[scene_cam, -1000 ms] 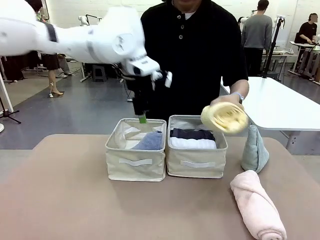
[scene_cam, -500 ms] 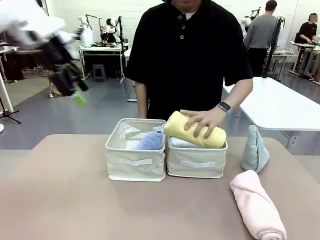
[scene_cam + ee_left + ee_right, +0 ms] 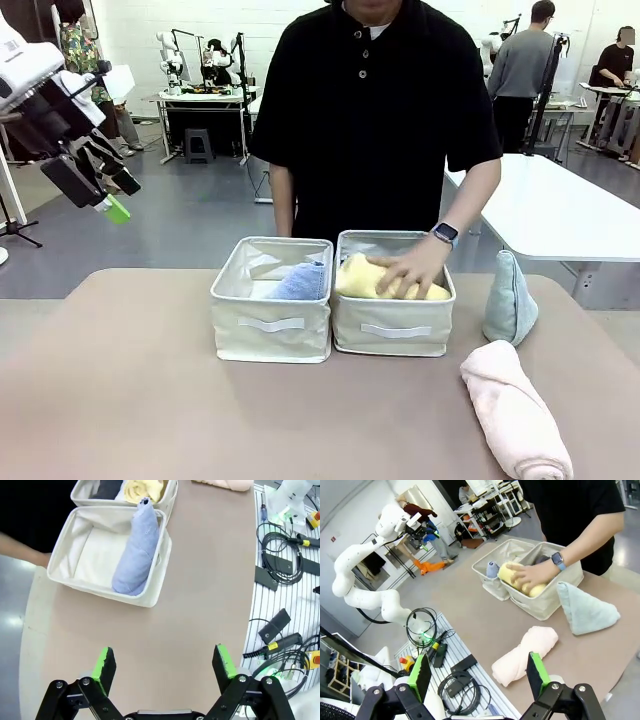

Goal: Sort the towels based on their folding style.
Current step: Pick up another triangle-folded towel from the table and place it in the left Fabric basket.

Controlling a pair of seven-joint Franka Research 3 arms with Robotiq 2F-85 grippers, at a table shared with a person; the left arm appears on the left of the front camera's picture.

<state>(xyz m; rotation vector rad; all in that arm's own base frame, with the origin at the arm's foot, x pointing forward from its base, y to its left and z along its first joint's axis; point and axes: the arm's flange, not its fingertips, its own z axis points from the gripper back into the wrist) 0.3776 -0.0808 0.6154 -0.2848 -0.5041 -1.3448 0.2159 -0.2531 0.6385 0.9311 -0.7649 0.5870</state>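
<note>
- Towels stood partly sorted: the yellow roll (image 3: 362,277) lay in the right bin (image 3: 392,330), pressed down under the person's hand (image 3: 412,272).
- A second earlier that hand had held the roll in the air beside the bin. Half a second earlier the roll had rested across the bin's rim. So it had only just gone in, joining the rolled ones.
- Meanwhile the left tool (image 3: 120,195) had swung from above the left bin (image 3: 270,325) out to the far left, high off the tabletop (image 3: 130,400). Its fingers stood apart with nothing between them.
- The lavender-blue wedge (image 3: 298,284) lay in the left bin, against the wall nearest the robot.
- The right tool (image 3: 477,672) hung over the robot's edge of the tabletop, fingers apart and empty.
- Counted: two bins, two tools and five towels in sight.
- Three were rolls: yellow, pale pink roll (image 3: 512,418) and a glimpse of a dark grey roll (image 3: 106,487) in the right bin. Two were wedges.
- A white roll seen in the right bin a second earlier was now covered by the yellow one.
- The pale teal wedge (image 3: 508,300) stood upright just beside the right bin, and the pink roll lay nearer the robot. Both were still unsorted, so the task looked about two-thirds done.
</note>
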